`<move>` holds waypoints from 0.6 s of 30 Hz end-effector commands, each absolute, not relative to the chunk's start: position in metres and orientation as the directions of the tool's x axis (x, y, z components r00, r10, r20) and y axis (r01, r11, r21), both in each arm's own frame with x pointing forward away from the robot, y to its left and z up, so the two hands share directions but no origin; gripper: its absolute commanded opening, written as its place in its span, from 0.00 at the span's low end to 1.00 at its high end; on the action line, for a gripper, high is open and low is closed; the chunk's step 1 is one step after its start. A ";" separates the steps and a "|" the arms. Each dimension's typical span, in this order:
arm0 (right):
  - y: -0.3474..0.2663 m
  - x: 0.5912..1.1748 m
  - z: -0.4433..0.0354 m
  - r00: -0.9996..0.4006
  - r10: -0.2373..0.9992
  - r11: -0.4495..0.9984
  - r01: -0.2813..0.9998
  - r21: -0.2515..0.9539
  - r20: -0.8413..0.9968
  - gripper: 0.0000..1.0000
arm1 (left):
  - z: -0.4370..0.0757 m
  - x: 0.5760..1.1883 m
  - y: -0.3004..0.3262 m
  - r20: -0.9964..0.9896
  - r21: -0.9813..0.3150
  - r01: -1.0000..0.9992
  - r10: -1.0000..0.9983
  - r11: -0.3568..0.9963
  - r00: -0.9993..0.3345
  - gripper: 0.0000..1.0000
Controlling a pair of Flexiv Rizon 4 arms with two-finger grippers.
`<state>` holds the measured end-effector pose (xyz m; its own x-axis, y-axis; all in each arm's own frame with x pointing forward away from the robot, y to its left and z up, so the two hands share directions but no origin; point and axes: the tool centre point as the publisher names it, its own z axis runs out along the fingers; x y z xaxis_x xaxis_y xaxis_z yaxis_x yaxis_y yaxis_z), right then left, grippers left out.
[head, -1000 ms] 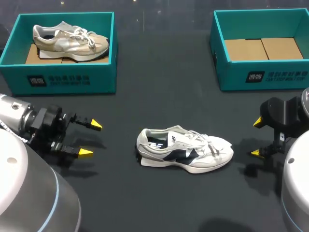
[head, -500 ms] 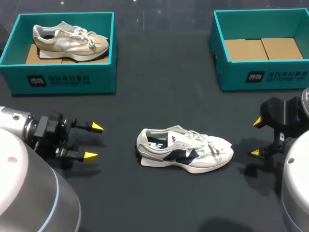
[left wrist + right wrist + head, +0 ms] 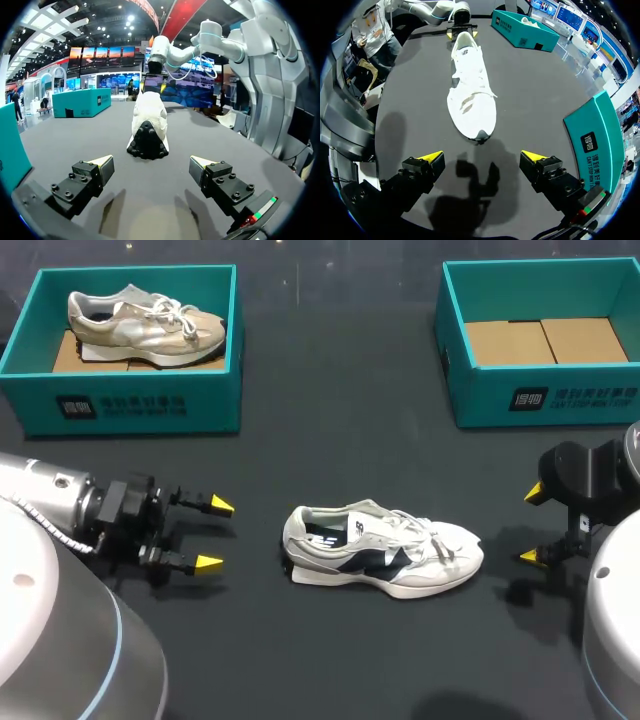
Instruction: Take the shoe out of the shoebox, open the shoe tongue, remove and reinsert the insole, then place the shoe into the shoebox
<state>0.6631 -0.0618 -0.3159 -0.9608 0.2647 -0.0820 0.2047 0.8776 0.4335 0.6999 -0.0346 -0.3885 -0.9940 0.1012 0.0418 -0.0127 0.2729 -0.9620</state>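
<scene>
So far: white shoe [image 3: 385,560] lies on the surface [image 3: 330,440], out of the right shoebox [image 3: 470,395]; all later steps apparently remain. Left gripper [image 3: 216,535] and right gripper [image 3: 532,525] flank it, fingers wide, empty.

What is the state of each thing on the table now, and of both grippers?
white shoe: out of the boxes, upright on its sole on the table, laced, untouched.
beige shoe: lying inside the left shoebox.
left shoebox: open, no lid.
right shoebox: open, only its cardboard floor shows.
left gripper: open, apart from the shoe's heel.
right gripper: open, apart from the shoe's toe.
</scene>
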 end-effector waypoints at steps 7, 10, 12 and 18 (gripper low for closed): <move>-0.062 0.661 -0.315 -0.960 0.266 0.879 0.205 0.431 -0.085 1.00 | -0.395 0.694 -0.058 0.055 -0.969 -0.034 0.079 0.244 -0.995 1.00; -0.062 0.661 -0.315 -0.960 0.266 0.879 0.205 0.431 -0.085 1.00 | -0.395 0.692 -0.065 0.055 -0.970 -0.034 0.079 0.241 -0.995 1.00; -0.062 0.661 -0.315 -0.960 0.266 0.879 0.205 0.431 -0.085 1.00 | -0.395 0.691 -0.069 0.053 -0.971 -0.033 0.077 0.238 -0.996 1.00; -0.062 0.661 -0.315 -0.960 0.266 0.879 0.205 0.431 -0.085 1.00 | -0.396 0.693 -0.082 0.053 -0.973 -0.035 0.070 0.229 -0.996 1.00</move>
